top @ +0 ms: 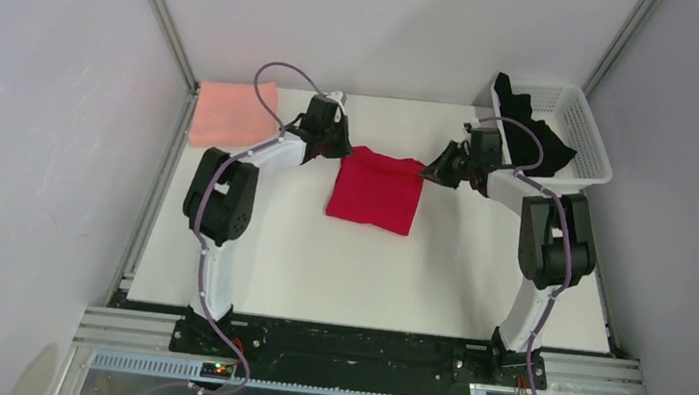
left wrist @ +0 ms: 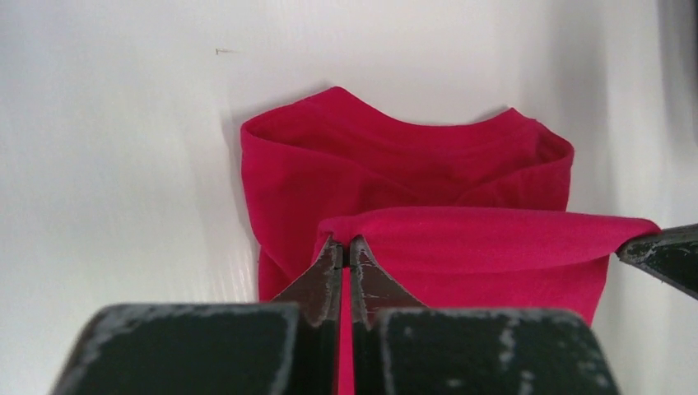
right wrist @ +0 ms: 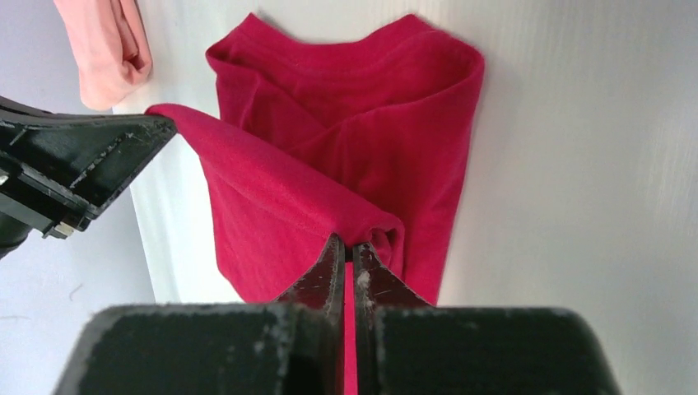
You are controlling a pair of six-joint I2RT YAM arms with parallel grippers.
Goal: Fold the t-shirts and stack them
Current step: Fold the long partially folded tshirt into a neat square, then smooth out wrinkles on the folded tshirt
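The bright red t-shirt [top: 375,188] lies partly folded in the middle of the table. My left gripper [top: 344,149] is shut on its far left corner, and my right gripper [top: 425,170] is shut on its far right corner. Both hold that edge lifted above the rest of the shirt. The left wrist view shows the red shirt [left wrist: 395,164] pinched at my left gripper [left wrist: 346,243]. The right wrist view shows the red shirt [right wrist: 362,107] pinched at my right gripper [right wrist: 349,247]. The salmon-pink t-shirt [top: 233,116] lies folded at the far left. The black t-shirt [top: 526,127] hangs out of the basket.
A white mesh basket [top: 586,133] stands at the far right corner of the table. Metal frame rails [top: 164,20] and grey walls surround the table. The pink shirt also shows in the right wrist view [right wrist: 107,45].
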